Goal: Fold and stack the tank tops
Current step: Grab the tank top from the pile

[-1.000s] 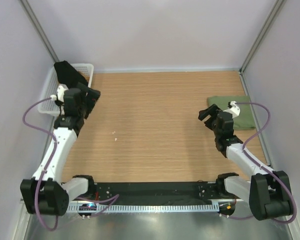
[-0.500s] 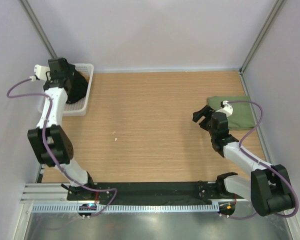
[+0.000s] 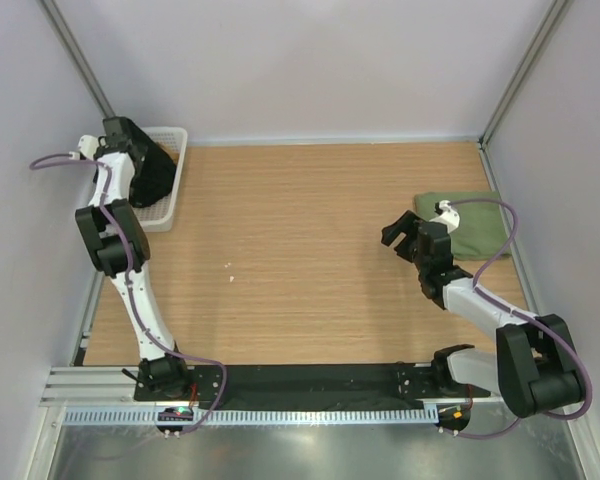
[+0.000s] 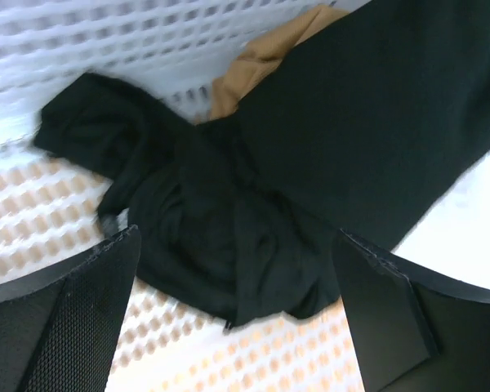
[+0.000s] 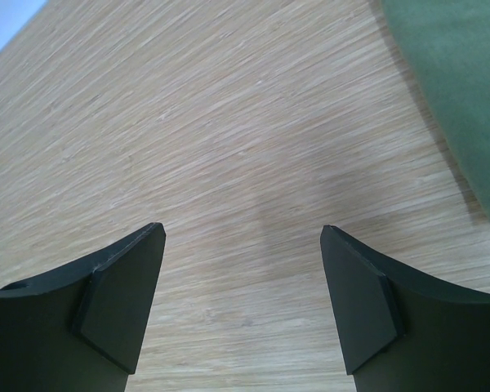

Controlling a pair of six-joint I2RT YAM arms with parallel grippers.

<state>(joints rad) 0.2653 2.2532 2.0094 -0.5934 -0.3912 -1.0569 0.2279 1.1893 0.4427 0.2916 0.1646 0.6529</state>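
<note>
Change since earlier frame: the left arm has reached further toward the back-left corner, with its tool lowered toward the basket; the right tool has edged slightly left, away from the green top.
Left tool (image 4: 237,273): released, fingers spread wide, pointing down into the white mesh basket (image 3: 172,140) with the bunched cloth lying between and beyond the fingertips. Contact with the cloth cannot be determined.
Black tank top (image 4: 310,147): in the basket, crumpled, one broad flat part running up to the right and a knotted heap lower left. Unfolded.
Tan patch: visible at the top edge of the black cloth in the left wrist view; what it is cannot be determined.
Right tool (image 5: 241,269): released, fingers apart, nothing between them, held over bare wooden worktop (image 3: 300,230).
Olive green tank top (image 3: 477,226): folded flat on the worktop at the right edge, just right of the right tool and apart from it.
Stack: the two tops lie well apart, on opposite sides.
</note>
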